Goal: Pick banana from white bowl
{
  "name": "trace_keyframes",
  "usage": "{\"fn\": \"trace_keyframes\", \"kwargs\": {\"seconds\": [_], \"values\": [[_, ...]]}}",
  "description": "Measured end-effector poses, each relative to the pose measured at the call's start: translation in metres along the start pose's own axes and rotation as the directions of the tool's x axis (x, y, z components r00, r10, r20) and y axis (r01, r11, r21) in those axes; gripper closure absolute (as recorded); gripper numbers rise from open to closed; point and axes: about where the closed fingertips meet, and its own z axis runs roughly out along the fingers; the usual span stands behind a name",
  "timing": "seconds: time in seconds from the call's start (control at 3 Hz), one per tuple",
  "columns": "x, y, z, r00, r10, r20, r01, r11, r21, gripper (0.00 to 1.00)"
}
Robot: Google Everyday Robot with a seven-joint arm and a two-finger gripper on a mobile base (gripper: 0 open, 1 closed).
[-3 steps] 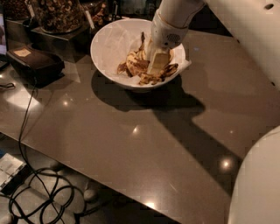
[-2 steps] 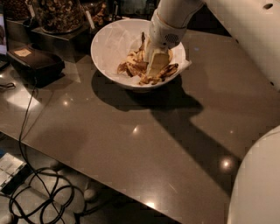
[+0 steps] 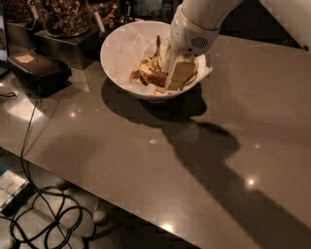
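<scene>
**Hand down in the bowl, at the banana**

The bench (image 3: 146, 160) is a broad slab, grey-brown and glossy, with small points of light on it and a long dark shadow across it. A smooth white arm (image 3: 206, 14) comes in from the top right. The white bowl (image 3: 111, 56) stands near the bench's far edge. It is round and deep with a smooth rim, and is lined with crinkled white paper (image 3: 127, 43).

A dark boxy case (image 3: 39, 72) sits left of the bowl. The banana (image 3: 149, 70) lies inside the bowl on the paper, yellow with heavy brown patches, its stem pointing up. The hand (image 3: 176, 80), tan and blocky, reaches down into the bowl at the banana's right side. It is shut, but I cannot tell whether it grips anything.
</scene>
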Motion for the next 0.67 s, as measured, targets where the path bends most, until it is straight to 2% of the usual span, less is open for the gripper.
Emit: {"fn": "trace_keyframes", "kwargs": {"seconds": [0.33, 0.67], "values": [[-0.004, 0.004, -0.004, 1.0, -0.005, 0.0, 0.005, 1.0, 0.006, 1.0], [-0.026, 0.02, -0.01, 0.999, -0.042, 0.006, 0.042, 0.9991, 0.007, 1.0]]}}
